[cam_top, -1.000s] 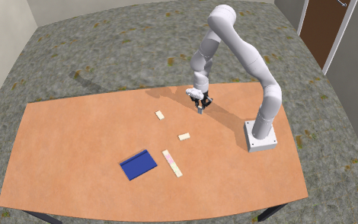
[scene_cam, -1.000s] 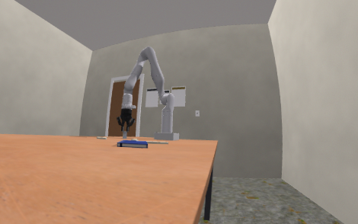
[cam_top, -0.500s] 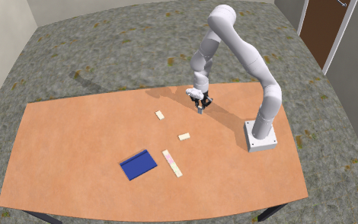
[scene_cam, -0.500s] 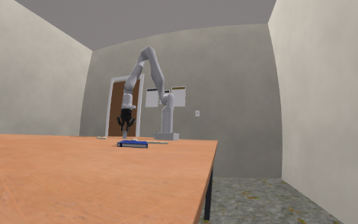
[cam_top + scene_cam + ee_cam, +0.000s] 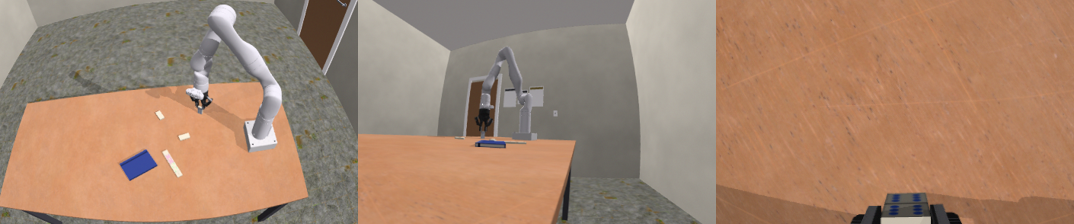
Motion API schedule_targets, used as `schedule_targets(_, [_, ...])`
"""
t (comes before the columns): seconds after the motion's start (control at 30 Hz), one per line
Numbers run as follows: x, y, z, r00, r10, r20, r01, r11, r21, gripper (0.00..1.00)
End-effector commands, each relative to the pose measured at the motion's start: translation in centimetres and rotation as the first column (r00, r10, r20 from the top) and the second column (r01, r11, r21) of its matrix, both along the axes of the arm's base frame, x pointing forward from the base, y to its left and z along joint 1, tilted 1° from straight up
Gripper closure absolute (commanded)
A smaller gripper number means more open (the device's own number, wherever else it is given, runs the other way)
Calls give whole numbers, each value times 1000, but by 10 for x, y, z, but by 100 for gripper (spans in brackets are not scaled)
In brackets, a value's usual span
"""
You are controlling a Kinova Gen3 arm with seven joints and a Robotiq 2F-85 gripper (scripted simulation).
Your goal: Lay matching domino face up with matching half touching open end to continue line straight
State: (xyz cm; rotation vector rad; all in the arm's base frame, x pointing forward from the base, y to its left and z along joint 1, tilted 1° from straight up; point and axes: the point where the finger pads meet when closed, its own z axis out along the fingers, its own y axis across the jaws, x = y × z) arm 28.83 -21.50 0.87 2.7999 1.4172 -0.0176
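A domino (image 5: 200,111) (image 5: 482,135) (image 5: 906,198) stands on end at the table, its face with blue pips on both halves turned to the wrist camera, steeply foreshortened. My gripper (image 5: 200,107) (image 5: 483,130) (image 5: 906,218) points down, its fingers against both long edges of this domino near its top. I cannot tell any gap under it. The line of dominoes (image 5: 174,165) (image 5: 517,142) lies straight, with pink and yellowish pips too small to count. One blank-backed domino (image 5: 184,136) lies between the line and my gripper; another blank-backed domino (image 5: 159,115) (image 5: 459,138) lies farther left.
A blue tray-like object (image 5: 138,165) (image 5: 490,144) lies left of the line in the top view. The robot's base (image 5: 261,142) (image 5: 525,136) stands right of the dominoes. The table's back edge runs behind my gripper.
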Motion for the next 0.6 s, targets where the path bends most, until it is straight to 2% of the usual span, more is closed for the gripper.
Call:
schedule_targets(0.0, [0, 0, 0, 1000, 0, 1, 0, 1000, 0, 65])
schedule_targets(0.57, [0, -1, 0, 1000, 0, 5, 0, 1000, 4, 65])
